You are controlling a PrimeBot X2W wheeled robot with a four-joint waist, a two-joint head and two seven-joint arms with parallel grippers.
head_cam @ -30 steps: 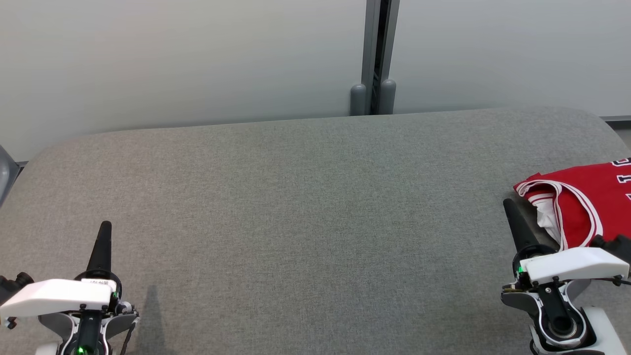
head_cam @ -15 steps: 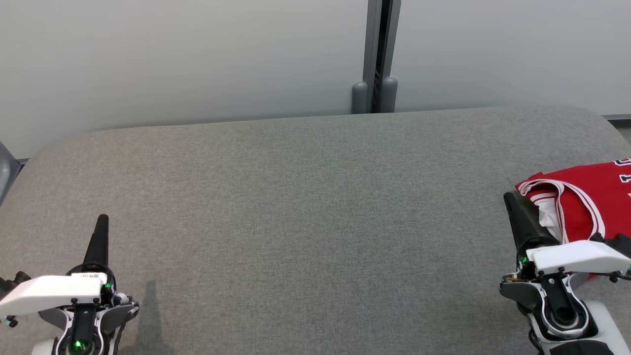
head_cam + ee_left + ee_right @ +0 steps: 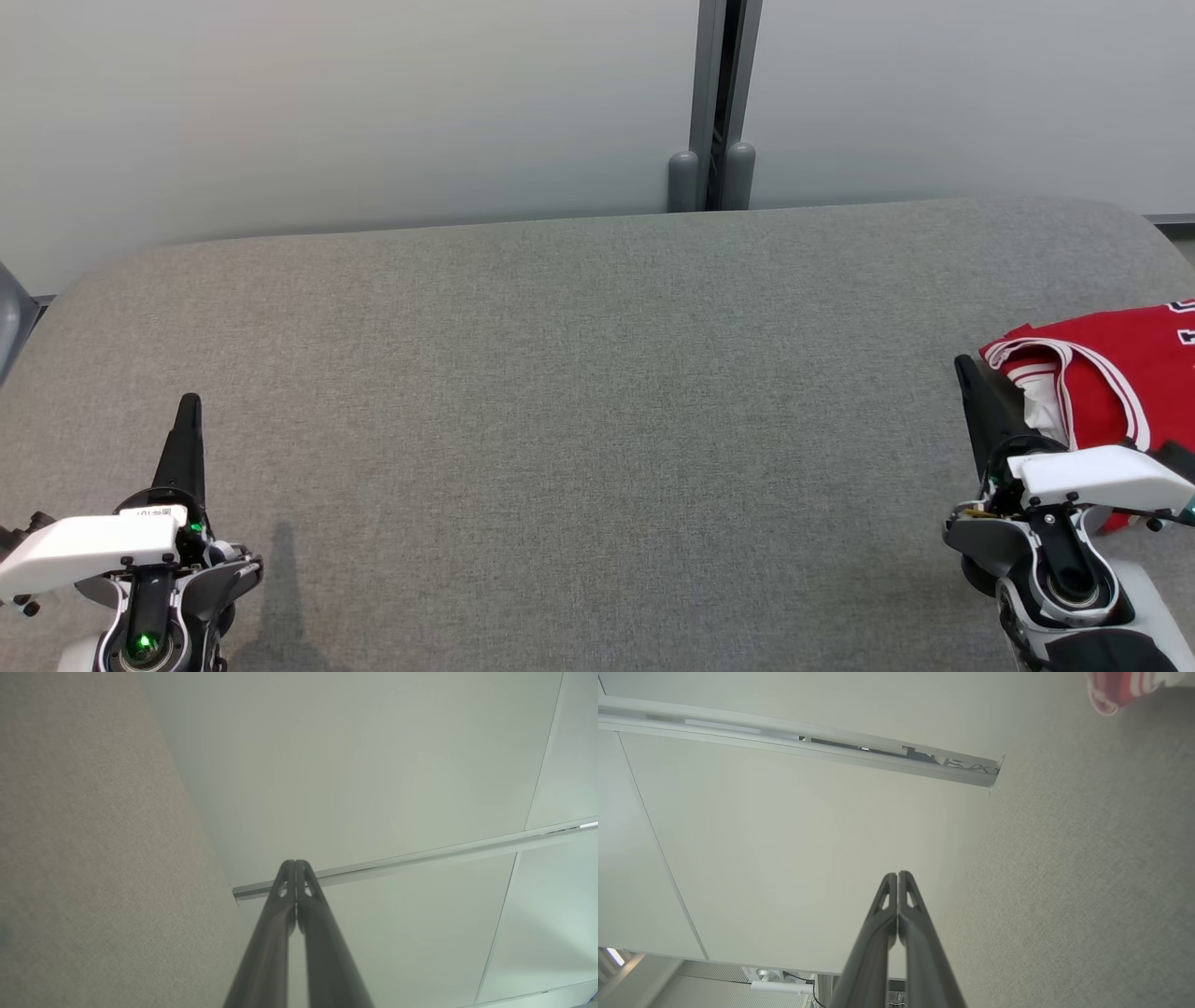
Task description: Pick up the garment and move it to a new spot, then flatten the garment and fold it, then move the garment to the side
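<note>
The garment is a red jersey with white trim, lying folded at the right edge of the grey padded table; a corner of the garment also shows at the top right of the right wrist view. My right gripper is shut and empty, its tip just left of the jersey's edge. Far off at the lower left, my left gripper is shut and empty above the table. In each wrist view the fingers are pressed together: left gripper, right gripper.
A pale wall panel with a grey vertical post stands behind the table's far edge. The table's rounded corners lie at far left and far right.
Both grippers have shifted slightly up the head view; the picture has also shifted a little. The right fingertip is now closer to the jersey's edge. Both stay shut.
</note>
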